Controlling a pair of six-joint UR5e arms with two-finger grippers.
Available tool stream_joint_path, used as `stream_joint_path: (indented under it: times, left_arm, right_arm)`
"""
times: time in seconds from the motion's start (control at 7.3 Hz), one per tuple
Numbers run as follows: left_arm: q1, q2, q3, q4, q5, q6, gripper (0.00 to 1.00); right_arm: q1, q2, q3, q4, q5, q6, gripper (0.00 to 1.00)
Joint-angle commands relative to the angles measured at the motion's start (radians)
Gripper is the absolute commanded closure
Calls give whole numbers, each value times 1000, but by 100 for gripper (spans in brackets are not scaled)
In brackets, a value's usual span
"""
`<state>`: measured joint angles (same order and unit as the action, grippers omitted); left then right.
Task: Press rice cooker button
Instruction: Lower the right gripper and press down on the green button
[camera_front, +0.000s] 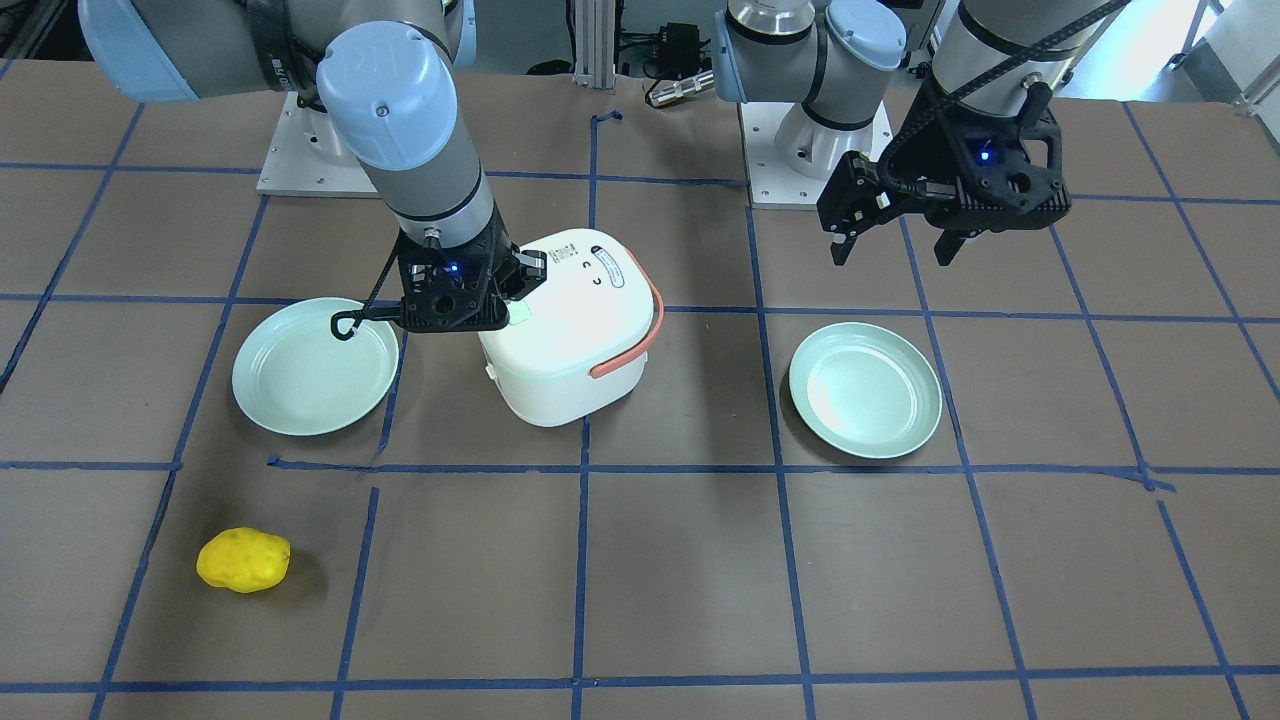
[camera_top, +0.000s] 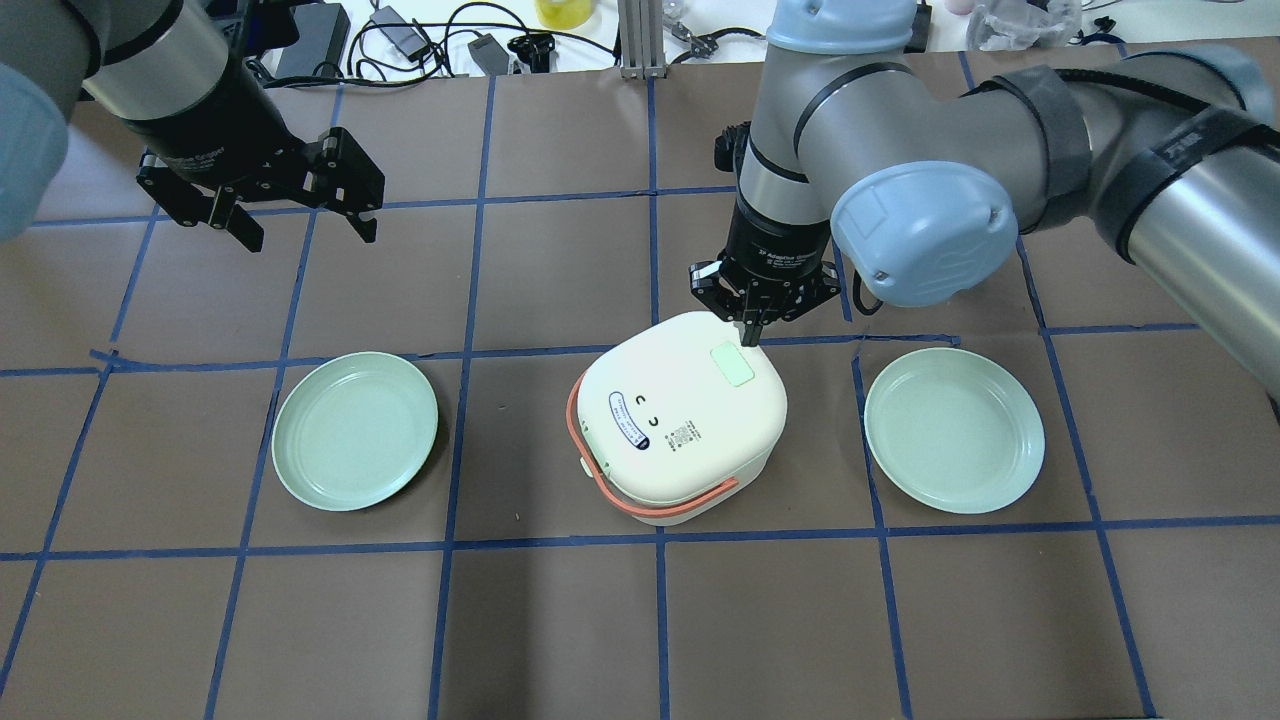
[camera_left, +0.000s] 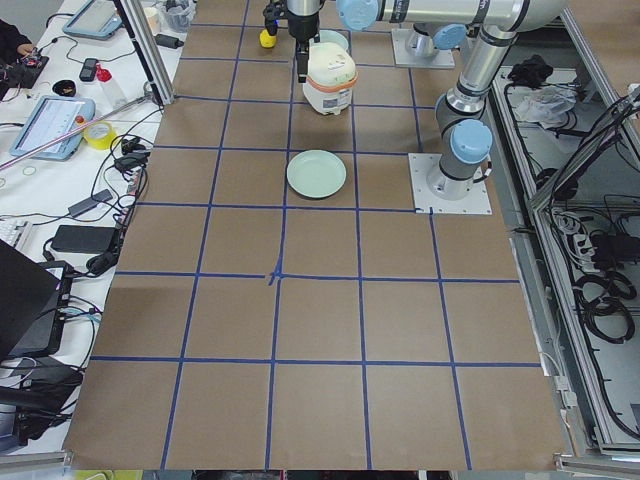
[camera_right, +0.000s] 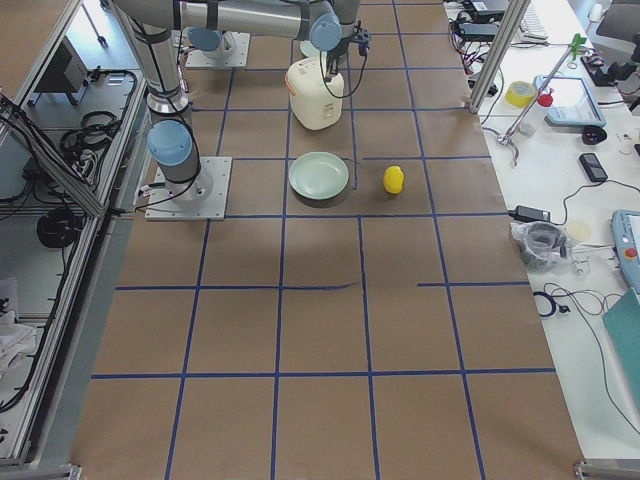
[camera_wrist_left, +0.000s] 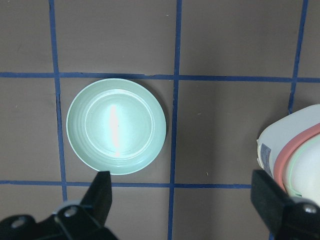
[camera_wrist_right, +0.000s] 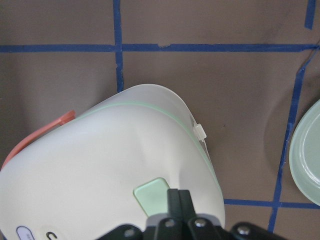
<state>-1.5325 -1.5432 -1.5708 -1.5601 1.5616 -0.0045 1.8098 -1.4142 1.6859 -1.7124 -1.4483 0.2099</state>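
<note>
One rice cooker (camera_top: 690, 445), one button (camera_top: 732, 364), two mint plates (camera_top: 355, 430) (camera_top: 955, 430), one yellow lump (camera_front: 243, 560)

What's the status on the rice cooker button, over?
Right tool shut, tips at edge of button. Left tool open, off aside. Nothing blocking.

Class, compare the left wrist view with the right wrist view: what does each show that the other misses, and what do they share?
Only the left wrist view: the whole plate on the robot's left and the open left gripper. Only the right wrist view: the button, the shut right gripper at its edge, and a sliver of the other plate. Both: the rice cooker and its coral handle.
</note>
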Motion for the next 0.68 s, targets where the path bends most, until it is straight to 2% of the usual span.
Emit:
stream_joint_path:
  times: [0.0,0.55]
  left_arm:
    - [0,0,0,0,0,1,0]
    - [0,0,0,0,0,0,0]
  right_arm:
    - [3,3,14,-1,0,-6,100]
    - [3,3,15,-1,28,-9,100]
